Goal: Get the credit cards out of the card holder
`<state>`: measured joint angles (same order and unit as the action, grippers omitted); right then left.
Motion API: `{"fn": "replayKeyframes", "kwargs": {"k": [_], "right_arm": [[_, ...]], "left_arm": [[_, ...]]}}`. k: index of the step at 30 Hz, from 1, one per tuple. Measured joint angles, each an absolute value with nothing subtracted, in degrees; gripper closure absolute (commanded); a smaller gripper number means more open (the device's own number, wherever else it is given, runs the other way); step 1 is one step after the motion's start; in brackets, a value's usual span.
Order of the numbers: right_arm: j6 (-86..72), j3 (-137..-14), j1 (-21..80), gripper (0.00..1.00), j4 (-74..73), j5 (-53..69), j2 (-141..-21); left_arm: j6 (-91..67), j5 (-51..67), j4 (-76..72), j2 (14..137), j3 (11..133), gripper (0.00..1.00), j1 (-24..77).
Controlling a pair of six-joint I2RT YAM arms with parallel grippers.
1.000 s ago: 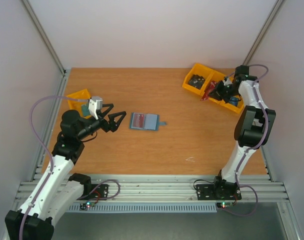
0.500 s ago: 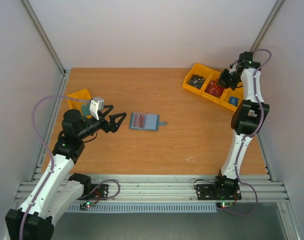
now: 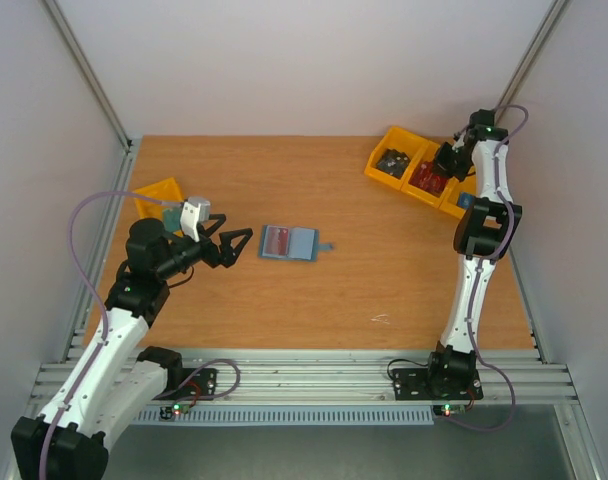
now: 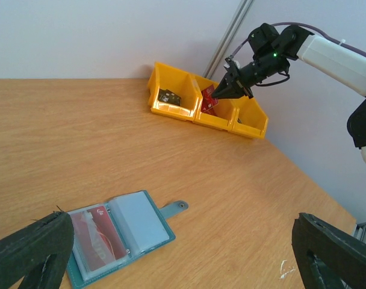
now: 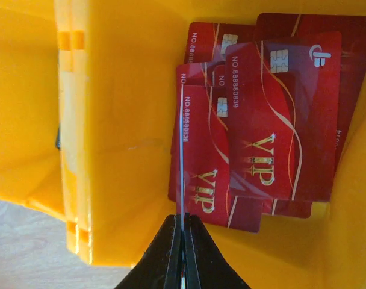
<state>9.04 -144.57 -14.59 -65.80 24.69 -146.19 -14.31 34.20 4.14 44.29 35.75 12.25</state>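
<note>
Seen from above, the card holder (image 3: 289, 242) is lying open on the table (image 3: 364, 290). The left fingers (image 3: 240, 238) are hovering spread apart just left of it. The right fingers (image 3: 446, 162) are dipping into the yellow bins (image 3: 374, 166), well to its right and farther back.

The left wrist view is showing a red card (image 4: 96, 238) in one clear sleeve and what look like empty clear sleeves (image 4: 138, 218) beside it. The card is likely light, stiff and slick, and best pinched by an exposed edge.

In the right wrist view, the right fingers (image 5: 168, 259) are pressing together on a thin card (image 5: 182, 150), seen edge-on. It is hanging over a pile of red VIP cards (image 5: 273, 120) inside the bin (image 5: 123, 90).
</note>
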Motion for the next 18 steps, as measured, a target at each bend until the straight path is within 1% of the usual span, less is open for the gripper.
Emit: {"fn": "replayKeyframes", "kwargs": {"k": [11,12,15,18], "right_arm": [[8.6,-144.6,-14.6,0.99,-63.1,24.1,-147.5],[8.3,-144.6,-14.6,0.96,-62.8,23.9,-147.6],[7.5,-144.6,-14.6,0.84,-62.3,23.1,-147.7],[6.9,-144.7,-14.6,0.74,-62.6,21.1,-147.8]], "left_arm": [[-14.2,34.2,4.3,44.3,35.7,0.01,12.2],[-14.2,34.2,4.3,44.3,35.7,0.0,12.2],[-13.8,34.2,4.3,44.3,35.7,0.01,12.2],[-13.5,34.0,4.3,44.3,35.7,0.01,12.2]]}}
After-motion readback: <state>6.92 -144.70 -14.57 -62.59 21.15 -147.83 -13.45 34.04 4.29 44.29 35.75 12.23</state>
